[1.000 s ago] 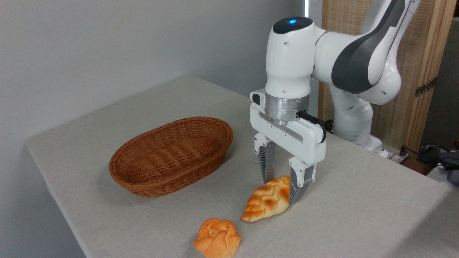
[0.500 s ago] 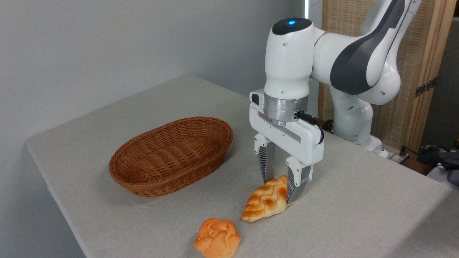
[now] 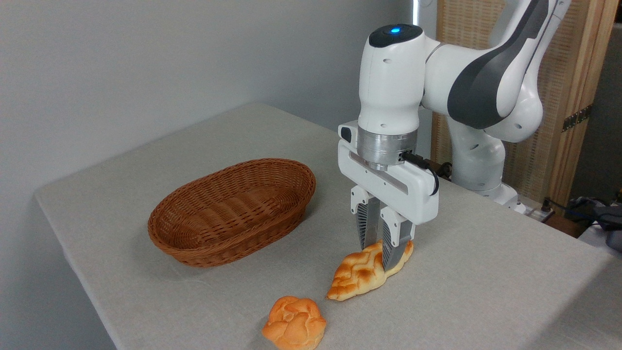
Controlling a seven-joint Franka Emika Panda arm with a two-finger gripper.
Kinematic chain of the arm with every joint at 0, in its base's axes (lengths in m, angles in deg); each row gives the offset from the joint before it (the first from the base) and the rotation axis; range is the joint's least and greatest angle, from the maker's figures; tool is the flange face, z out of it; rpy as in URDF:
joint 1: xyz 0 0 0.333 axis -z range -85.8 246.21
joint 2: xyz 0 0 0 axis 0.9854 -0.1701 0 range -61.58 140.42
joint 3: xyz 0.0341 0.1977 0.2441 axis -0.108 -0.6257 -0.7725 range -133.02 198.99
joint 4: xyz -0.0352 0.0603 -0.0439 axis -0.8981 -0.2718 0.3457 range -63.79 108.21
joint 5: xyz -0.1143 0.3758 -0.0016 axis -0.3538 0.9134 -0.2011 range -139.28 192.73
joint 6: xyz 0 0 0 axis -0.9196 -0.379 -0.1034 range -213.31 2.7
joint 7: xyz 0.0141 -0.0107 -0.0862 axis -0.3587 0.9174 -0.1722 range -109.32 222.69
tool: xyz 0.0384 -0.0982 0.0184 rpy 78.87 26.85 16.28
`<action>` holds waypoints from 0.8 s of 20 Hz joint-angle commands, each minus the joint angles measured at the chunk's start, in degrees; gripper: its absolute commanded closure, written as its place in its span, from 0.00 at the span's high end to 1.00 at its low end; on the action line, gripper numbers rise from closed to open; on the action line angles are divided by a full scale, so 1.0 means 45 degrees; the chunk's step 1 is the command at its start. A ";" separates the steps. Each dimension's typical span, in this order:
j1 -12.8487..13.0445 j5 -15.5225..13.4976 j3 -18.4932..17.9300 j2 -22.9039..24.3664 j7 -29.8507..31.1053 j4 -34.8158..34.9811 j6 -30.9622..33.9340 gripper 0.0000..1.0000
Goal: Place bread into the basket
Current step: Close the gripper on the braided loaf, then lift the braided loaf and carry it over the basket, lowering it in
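Note:
The bread [image 3: 359, 274], a braided golden loaf with pointed ends, lies on the table at front centre. My gripper [image 3: 378, 255] points straight down over its far half with a finger on either side of the loaf, closing but not yet shut on it. The bread still rests on the cloth. The basket [image 3: 233, 211], an oval reddish-brown wicker one, stands to the left of the gripper and holds nothing.
A small round knotted orange bun [image 3: 294, 323] sits near the table's front edge [image 3: 97, 311], just left of the loaf's tip. My arm's base [image 3: 500, 194] is at the back right. A wooden screen [image 3: 559, 97] stands behind it.
The fingers were spread wide on either side of the loaf and are now closing in on it. The loaf and the arm have barely shifted.

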 commanded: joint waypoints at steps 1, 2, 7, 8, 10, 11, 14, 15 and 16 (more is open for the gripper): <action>0.0259 0.0167 -0.0317 0.0083 -0.0182 -0.0035 -0.0110 0.36; 0.0259 0.0148 -0.0317 0.0083 -0.0163 -0.0074 -0.0090 0.36; 0.0221 -0.1507 0.0208 0.0083 -0.0065 -0.1729 0.1545 0.38; 0.0162 -0.1841 0.0540 0.0064 -0.0026 -0.2275 0.2092 0.38; 0.0123 -0.2718 0.0796 -0.0130 0.0071 -0.3486 0.3127 0.38; 0.0200 -0.3265 0.0951 -0.0364 0.0227 -0.4169 0.3713 0.38; 0.0201 -0.4497 0.2219 -0.1417 0.1083 -0.6220 0.5277 0.38; 0.0201 -0.4868 0.2725 -0.1904 0.1706 -0.6806 0.5474 0.38; 0.0201 -0.5104 0.3252 -0.2431 0.2351 -0.7315 0.5534 0.38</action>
